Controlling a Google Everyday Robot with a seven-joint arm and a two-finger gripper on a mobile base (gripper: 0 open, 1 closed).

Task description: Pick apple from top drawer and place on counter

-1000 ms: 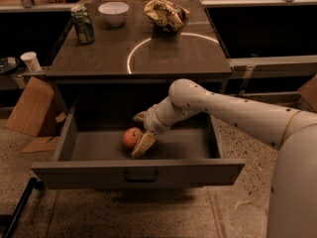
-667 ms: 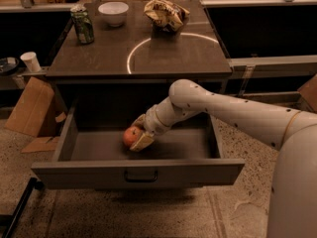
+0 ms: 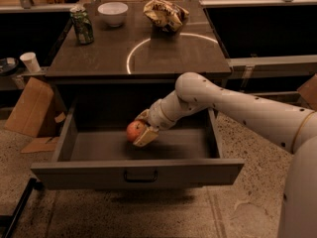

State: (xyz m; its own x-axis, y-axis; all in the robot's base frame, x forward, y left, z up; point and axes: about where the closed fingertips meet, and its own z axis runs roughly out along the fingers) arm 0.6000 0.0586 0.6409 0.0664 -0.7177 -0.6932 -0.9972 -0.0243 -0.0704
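The gripper (image 3: pixel 139 131) sits low inside the open top drawer (image 3: pixel 89 171), its two pale fingers (image 3: pixel 147 137) pinching the apple (image 3: pixel 132 131) from the right, one above and one below. The apple hangs at mid-drawer, seemingly just clear of the floor, though the shadow makes that hard to confirm. It should handle as a light, rigid fruit with smooth, waxy skin that could roll or slip from a shallow pinch. A hold across its widest girth looks safest, and hard squeezing would bruise it. Behind the drawer, the counter (image 3: pixel 99 58) carries a white circle (image 3: pixel 130 58), a green can (image 3: pixel 81 26), a white bowl (image 3: pixel 113 13) and a crumpled bag (image 3: pixel 166 15).
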